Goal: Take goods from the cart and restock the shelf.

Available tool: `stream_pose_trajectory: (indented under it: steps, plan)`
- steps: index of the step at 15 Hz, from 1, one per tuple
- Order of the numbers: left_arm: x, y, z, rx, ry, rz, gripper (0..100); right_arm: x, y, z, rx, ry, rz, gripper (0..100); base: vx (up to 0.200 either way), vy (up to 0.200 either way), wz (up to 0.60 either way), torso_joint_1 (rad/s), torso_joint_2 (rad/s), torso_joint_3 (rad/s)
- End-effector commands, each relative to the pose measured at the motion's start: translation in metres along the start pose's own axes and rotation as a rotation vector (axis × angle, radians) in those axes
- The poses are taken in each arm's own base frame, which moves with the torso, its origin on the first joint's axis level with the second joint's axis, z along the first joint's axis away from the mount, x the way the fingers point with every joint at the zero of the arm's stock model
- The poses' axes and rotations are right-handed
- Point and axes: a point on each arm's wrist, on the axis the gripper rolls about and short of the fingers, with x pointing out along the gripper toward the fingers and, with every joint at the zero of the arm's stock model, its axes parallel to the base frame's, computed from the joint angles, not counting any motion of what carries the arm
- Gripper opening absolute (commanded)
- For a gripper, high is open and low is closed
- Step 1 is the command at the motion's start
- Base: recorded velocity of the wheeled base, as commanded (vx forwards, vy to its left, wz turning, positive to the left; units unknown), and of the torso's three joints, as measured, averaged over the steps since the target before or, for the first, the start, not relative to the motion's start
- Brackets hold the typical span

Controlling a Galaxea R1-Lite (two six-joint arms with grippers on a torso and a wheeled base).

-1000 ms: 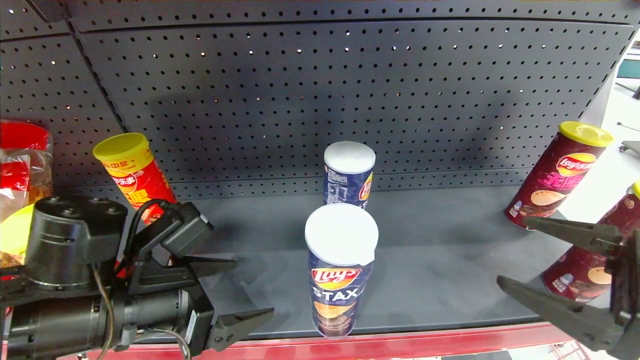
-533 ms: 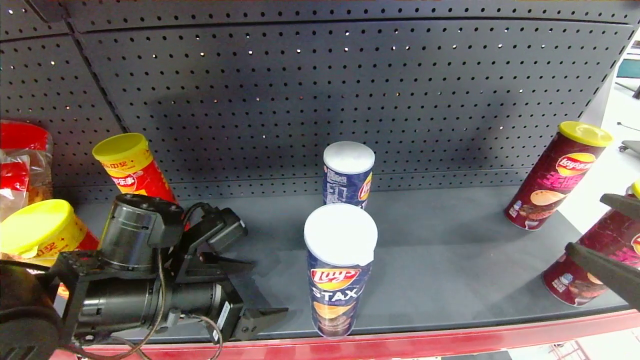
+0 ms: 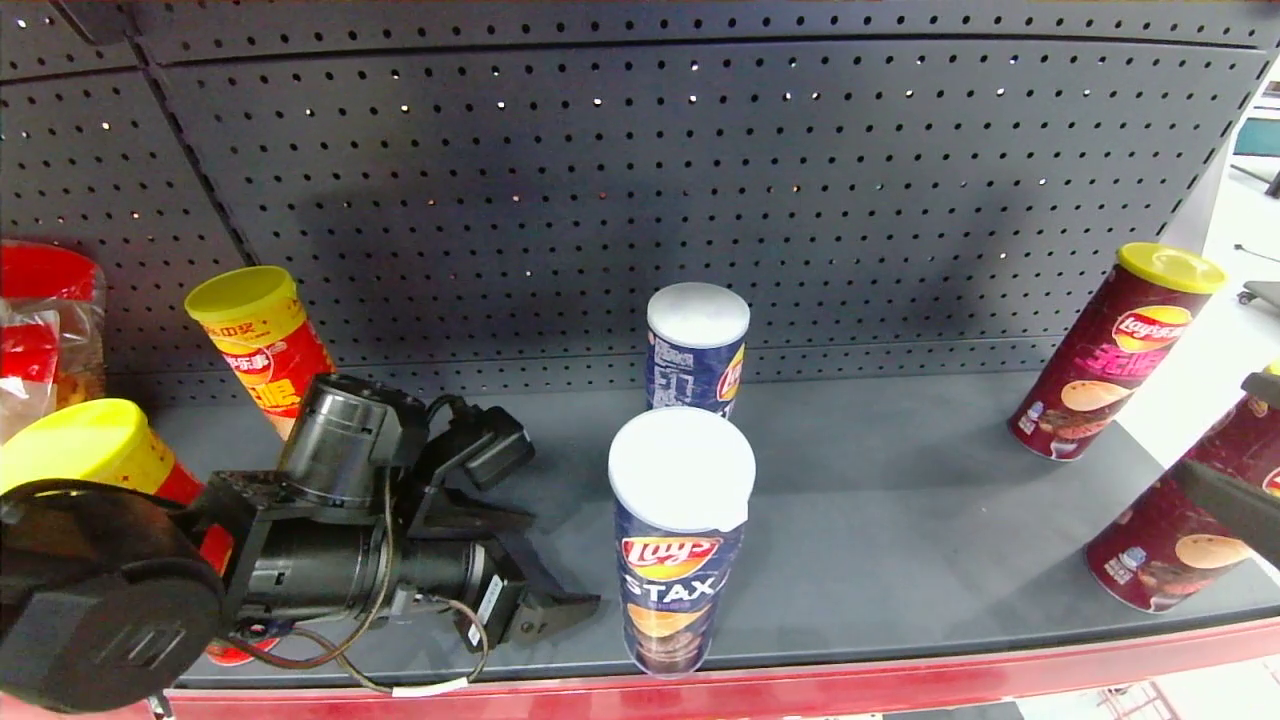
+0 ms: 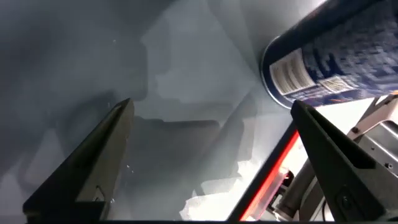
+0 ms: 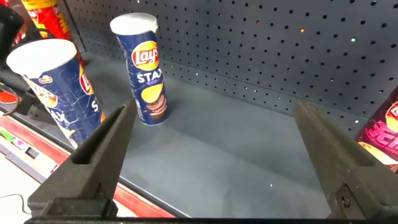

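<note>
Blue crisp can (image 3: 680, 540) is seen upright at the shelf's (image 3: 900, 520) front edge, just beside the left claw (image 3: 563, 560), whose jaws are spread wide. The right claw (image 5: 211, 109) is spread wide too.

This is a shop. The shelf (image 3: 900, 520) is dark grey metal store fitting with a perforated back panel (image 3: 700, 180), and a red strip (image 3: 900, 682) runs along its front edge. Packaged snacks stand on it, sorted by kind. Red cans (image 3: 262, 335) with yellow lids are at the left end. Blue cans (image 3: 680, 540) with white lids stand one behind the other in the middle. Maroon cans (image 3: 1115, 350) with yellow lids are at the right end. A bag (image 3: 40, 320) of goods sits at the far left.
</note>
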Motion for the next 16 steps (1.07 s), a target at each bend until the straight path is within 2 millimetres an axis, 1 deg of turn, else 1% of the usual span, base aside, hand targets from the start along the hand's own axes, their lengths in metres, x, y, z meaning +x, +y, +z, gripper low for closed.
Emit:
stream_pose_trajectory:
  steps: [1, 6, 9, 13, 16]
  plan:
    - [0.004, 0.001, 0.001, -0.001, 0.005, -0.004, 100, 0.001, 0.0, 0.0, 0.001, 0.004, 0.001, 100, 0.0, 0.0, 0.0, 0.0, 0.0, 0.0]
    - [0.012, -0.003, 0.002, 0.009, 0.019, -0.025, 100, 0.001, 0.0, 0.0, 0.002, 0.003, 0.001, 100, 0.0, 0.0, 0.0, 0.0, 0.0, 0.0]
    - [0.018, -0.001, 0.008, 0.014, 0.009, -0.025, 100, 0.001, 0.0, 0.0, 0.002, 0.004, -0.001, 100, 0.0, 0.0, 0.0, 0.0, 0.0, 0.0]
    - [0.02, -0.001, 0.01, 0.015, 0.009, -0.029, 100, 0.001, -0.001, 0.0, 0.002, 0.003, -0.007, 100, 0.0, 0.0, 0.0, 0.0, 0.0, 0.0]
    - [0.022, -0.006, 0.01, 0.025, 0.014, -0.044, 100, 0.001, -0.002, 0.0, 0.001, 0.004, -0.018, 100, 0.0, 0.0, 0.0, 0.0, 0.0, 0.0]
